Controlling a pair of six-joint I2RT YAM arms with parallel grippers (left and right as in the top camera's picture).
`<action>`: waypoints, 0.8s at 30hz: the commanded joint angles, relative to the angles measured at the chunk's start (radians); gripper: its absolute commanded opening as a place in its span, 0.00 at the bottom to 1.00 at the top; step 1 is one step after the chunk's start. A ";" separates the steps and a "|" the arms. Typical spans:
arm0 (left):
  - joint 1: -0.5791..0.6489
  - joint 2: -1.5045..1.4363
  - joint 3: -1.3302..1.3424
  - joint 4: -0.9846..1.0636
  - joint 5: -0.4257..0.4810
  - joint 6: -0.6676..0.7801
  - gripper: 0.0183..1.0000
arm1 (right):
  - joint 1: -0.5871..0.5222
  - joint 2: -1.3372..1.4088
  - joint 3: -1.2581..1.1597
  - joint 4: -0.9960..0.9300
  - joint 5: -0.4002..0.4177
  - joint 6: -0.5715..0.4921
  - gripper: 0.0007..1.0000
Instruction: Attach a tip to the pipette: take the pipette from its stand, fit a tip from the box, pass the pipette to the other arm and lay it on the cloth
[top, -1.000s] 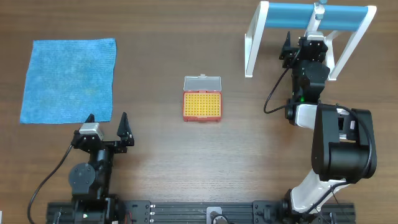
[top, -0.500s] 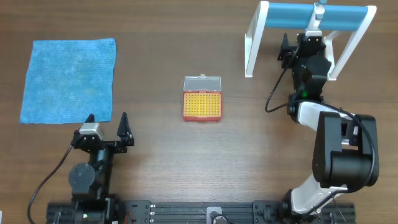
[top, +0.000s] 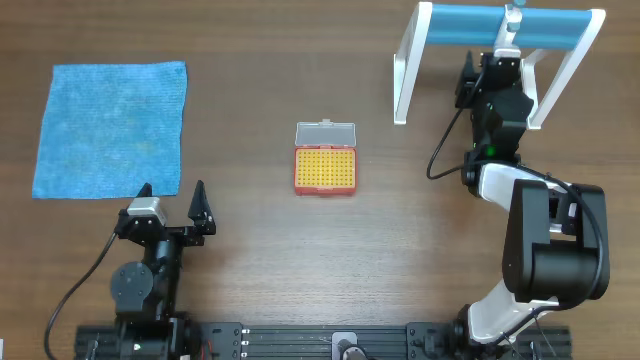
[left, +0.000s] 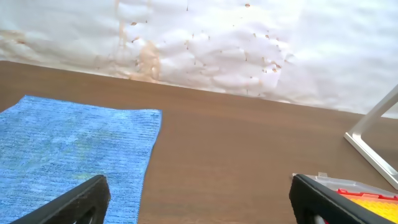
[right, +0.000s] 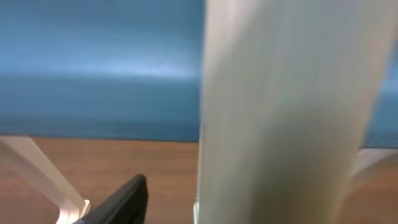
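Note:
The white pipette (right: 286, 112) hangs upright from the blue bar of its stand (top: 470, 24) at the back right. My right gripper (top: 490, 68) is up against it, open, with the pipette body between its jaws. One dark finger (right: 121, 202) stands a small gap away from the pipette, and the other is hidden behind it. The tip box (top: 325, 170), with its lid back and yellow tips showing, sits at the table's middle. The blue cloth (top: 110, 130) lies flat at the far left. My left gripper (top: 172, 198) rests open near its base, beside the cloth's near corner.
The stand's white legs (top: 404, 80) slope down to the table on either side of my right gripper. The left wrist view shows the cloth (left: 68, 155), a corner of the tip box (left: 360, 193) and bare wood between them.
My right gripper has edged up toward the stand bar and its fingers have narrowed around the pipette. The left arm has not moved.

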 joint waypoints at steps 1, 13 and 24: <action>0.005 -0.005 -0.003 -0.002 0.012 0.016 0.94 | -0.007 -0.024 0.017 0.009 0.012 0.000 0.08; 0.005 -0.005 -0.003 -0.002 0.012 0.016 0.94 | 0.000 -0.024 0.017 0.064 0.013 0.000 0.07; 0.005 -0.005 -0.003 -0.002 0.012 0.016 0.94 | 0.011 -0.093 0.005 0.076 0.013 0.000 0.07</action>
